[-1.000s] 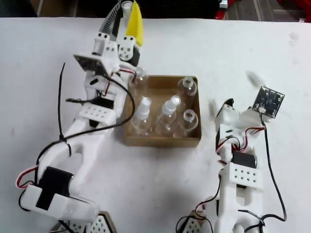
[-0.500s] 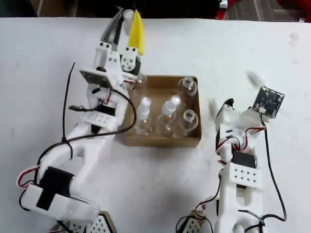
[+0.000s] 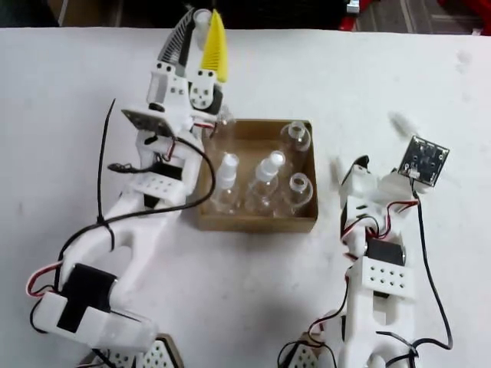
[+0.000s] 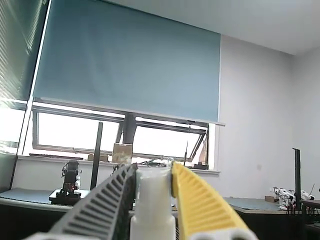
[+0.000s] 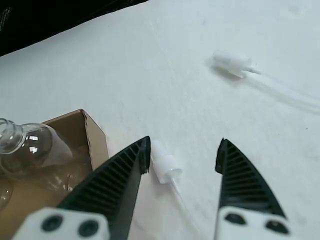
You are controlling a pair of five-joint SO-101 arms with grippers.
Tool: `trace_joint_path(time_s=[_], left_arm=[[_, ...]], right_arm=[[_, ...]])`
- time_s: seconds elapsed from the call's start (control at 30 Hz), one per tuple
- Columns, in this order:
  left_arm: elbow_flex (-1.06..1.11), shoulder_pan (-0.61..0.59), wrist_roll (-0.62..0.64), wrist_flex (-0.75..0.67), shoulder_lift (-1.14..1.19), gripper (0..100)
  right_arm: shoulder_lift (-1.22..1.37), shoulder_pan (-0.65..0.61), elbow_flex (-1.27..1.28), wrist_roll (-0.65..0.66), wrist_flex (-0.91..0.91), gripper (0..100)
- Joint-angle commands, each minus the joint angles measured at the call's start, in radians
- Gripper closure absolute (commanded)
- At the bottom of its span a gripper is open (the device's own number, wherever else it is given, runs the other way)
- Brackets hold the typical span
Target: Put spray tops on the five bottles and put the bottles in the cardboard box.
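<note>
Two topped bottles (image 3: 226, 182) stand in the cardboard box (image 3: 257, 223).

Bright, flat light on the white counter (image 3: 253, 307), hardly a shadow.
From above the counter glares near white, the arms (image 3: 146, 222) casting only faint shadows, glints on the clear bottles (image 3: 295, 136). Left wrist view stares into daylight: the window (image 4: 70, 132) burns out white under a dim blue blind (image 4: 125, 65), and the left pincer (image 4: 152, 167), gripping the spray top (image 4: 152, 210), is softly lit before it. Around the right pincer (image 5: 184, 142), even light; past the counter's edge, black.
</note>
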Motion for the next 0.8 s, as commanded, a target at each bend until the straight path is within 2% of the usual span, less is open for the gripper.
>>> trace_joint_path(time_s=[0.0, 0.33, 0.77], left_arm=[[-0.063, 0.016, 0.008, -0.017, -0.002, 98], [-0.091, 0.047, 0.008, 0.003, 0.013, 98], [-0.074, 0.028, 0.015, 0.005, 0.054, 98]], right_arm=[[-0.012, -0.007, -0.006, 0.002, -0.024, 80.8], [-0.012, -0.007, -0.006, 0.002, -0.024, 80.8], [-0.012, -0.005, -0.006, 0.002, -0.024, 80.8]])
